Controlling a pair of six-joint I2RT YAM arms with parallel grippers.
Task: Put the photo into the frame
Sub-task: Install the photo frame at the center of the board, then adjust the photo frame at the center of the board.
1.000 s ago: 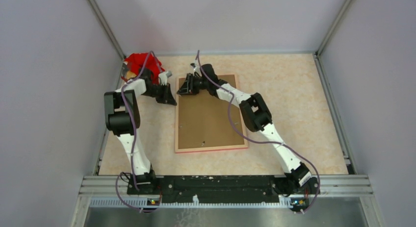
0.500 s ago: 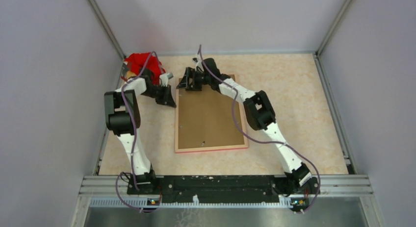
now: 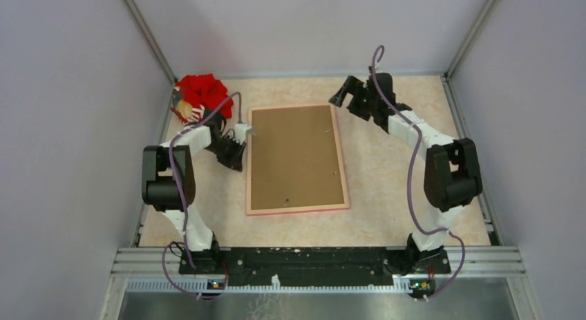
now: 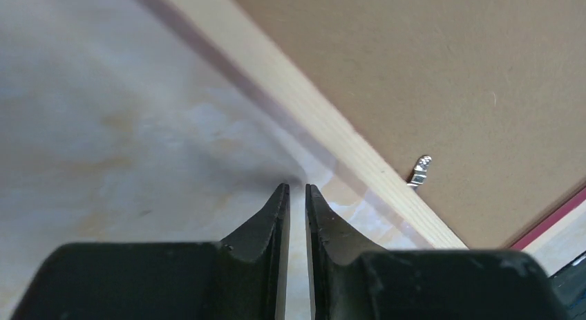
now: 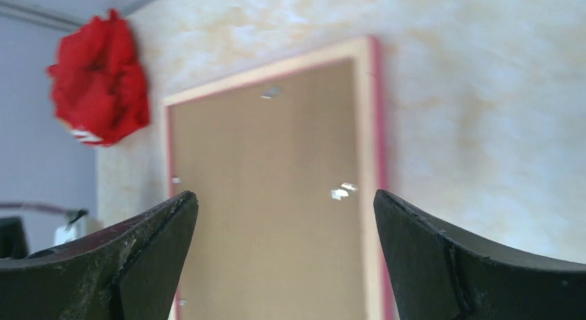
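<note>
The frame lies face down in the middle of the table, pale wood rails up and pink at its edges. A brown backing board fills it. The photo is hidden. My left gripper is low over the table just outside the frame's left rail. Its fingers stand a narrow slit apart with nothing between them. My right gripper hangs raised beyond the frame's far right corner, wide open and empty, looking down on the board.
A red crumpled object sits in the back left corner beside the left arm. Small metal clips stick up along the board's edges. Grey walls close in the table on three sides.
My right arm has swung from the frame's far left corner to the back right, rising and opening wide. The left gripper has shifted a little nearer along the frame's left rail.
</note>
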